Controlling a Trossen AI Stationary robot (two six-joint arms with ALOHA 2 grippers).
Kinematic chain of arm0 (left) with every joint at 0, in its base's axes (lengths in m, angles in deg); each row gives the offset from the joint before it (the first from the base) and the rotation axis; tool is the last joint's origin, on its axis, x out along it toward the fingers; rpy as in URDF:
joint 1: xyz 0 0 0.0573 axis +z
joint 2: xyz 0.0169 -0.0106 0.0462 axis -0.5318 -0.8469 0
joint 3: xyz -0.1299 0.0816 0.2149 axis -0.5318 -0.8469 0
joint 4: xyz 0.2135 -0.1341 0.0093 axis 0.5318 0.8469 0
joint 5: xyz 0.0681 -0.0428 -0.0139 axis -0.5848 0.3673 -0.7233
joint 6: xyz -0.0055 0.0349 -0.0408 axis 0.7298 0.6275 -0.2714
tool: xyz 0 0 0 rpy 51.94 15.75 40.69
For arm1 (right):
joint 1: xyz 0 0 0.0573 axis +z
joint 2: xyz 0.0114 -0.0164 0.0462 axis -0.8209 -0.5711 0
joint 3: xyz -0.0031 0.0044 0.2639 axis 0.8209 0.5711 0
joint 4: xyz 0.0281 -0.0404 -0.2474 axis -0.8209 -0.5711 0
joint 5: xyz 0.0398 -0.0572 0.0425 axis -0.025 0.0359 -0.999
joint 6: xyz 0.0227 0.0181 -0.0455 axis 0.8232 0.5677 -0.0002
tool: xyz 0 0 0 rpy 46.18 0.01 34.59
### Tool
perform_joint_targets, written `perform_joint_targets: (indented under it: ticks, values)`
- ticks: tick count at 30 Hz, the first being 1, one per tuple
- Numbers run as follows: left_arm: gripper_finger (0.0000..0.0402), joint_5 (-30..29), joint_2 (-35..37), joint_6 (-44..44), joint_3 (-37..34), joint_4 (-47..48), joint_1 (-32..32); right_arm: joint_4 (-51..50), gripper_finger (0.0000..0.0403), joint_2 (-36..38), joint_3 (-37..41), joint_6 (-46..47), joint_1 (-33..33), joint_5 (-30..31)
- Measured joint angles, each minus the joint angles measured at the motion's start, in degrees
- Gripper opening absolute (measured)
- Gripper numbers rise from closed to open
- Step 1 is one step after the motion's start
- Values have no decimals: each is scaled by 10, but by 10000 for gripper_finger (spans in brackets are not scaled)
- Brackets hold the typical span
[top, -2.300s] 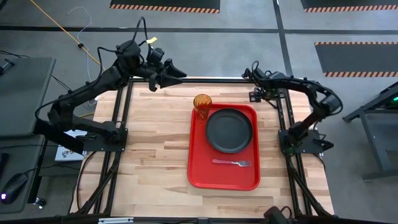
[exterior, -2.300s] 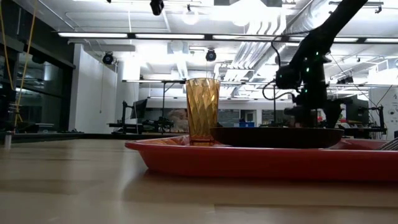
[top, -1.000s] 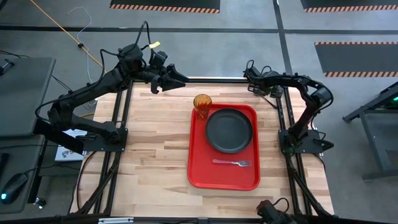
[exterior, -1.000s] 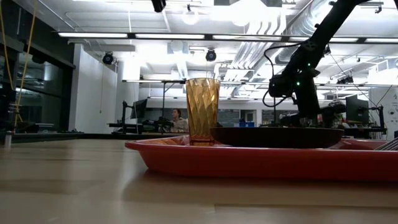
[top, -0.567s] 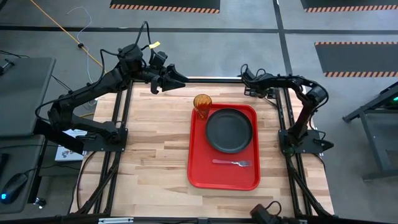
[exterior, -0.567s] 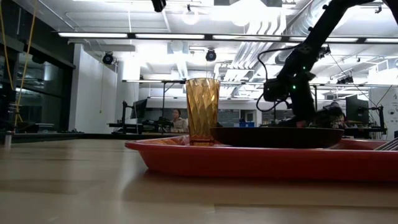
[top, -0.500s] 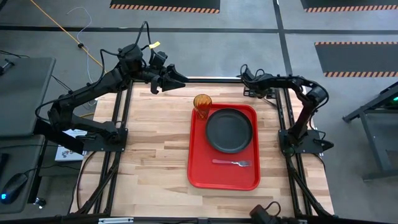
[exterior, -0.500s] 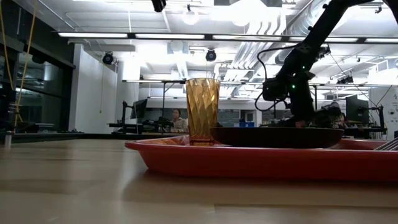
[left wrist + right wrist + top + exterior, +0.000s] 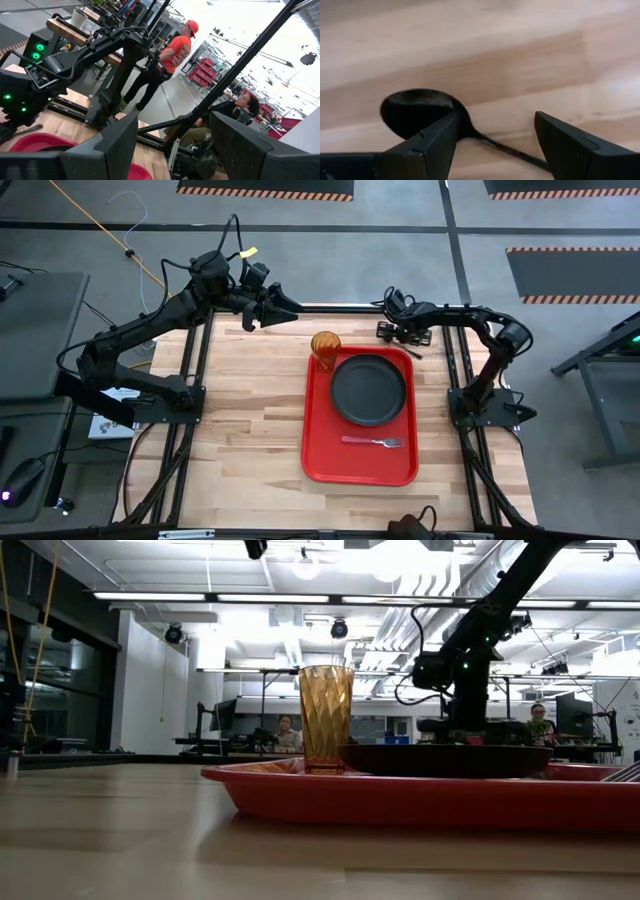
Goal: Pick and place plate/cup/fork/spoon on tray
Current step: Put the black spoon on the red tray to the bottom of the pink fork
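Observation:
The red tray (image 9: 318, 460) lies on the table's right half. The dark plate (image 9: 369, 389) rests flat on its far part, the amber cup (image 9: 325, 346) stands upright at its far left corner, and the pink-handled fork (image 9: 372, 442) lies flat on its near part. The spoon (image 9: 417, 117) lies on bare wood, bowl and thin handle (image 9: 512, 150) flat. My right gripper (image 9: 492, 145) is open and low over it by the tray's far right corner (image 9: 392, 332); one finger stands in front of the bowl's edge. My left gripper (image 9: 290, 308) is open and raised over the table's far edge.
Bare wood lies left of the tray (image 9: 240, 410) and along the near edge. The black table frame (image 9: 340, 309) runs along the far edge behind both grippers. People show in the room beyond: one standing (image 9: 172, 55), one seated (image 9: 240, 107).
My right gripper has come from over the table's far right edge toward the tray's far right corner, going left, nearer and down, and has tipped its fingers down over the spoon. The tray's things have not moved.

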Motion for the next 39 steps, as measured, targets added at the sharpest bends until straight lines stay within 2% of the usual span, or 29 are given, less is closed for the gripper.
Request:
perform_joint_targets:
  ticks: [6,10,15,19,32,35,39]
  values:
    - [239,3,0,0,0,0,0,37,255,15,0,-5,-5,-2]
    - [239,3,0,1,0,0,0,37,255,45,0,-65,-18,3]
    - [239,3,0,4,0,0,0,19,255,70,0,-225,-33,-89]
    - [239,3,0,4,0,0,0,-10,255,59,0,-282,-35,-124]
    - [239,3,0,3,0,0,0,0,252,-1,-2,-300,-26,-98]
    - [239,2,0,3,0,0,0,-5,231,-2,-2,-299,-26,-78]
    - [239,2,0,3,0,0,0,-21,165,-2,-2,-299,-26,-47]
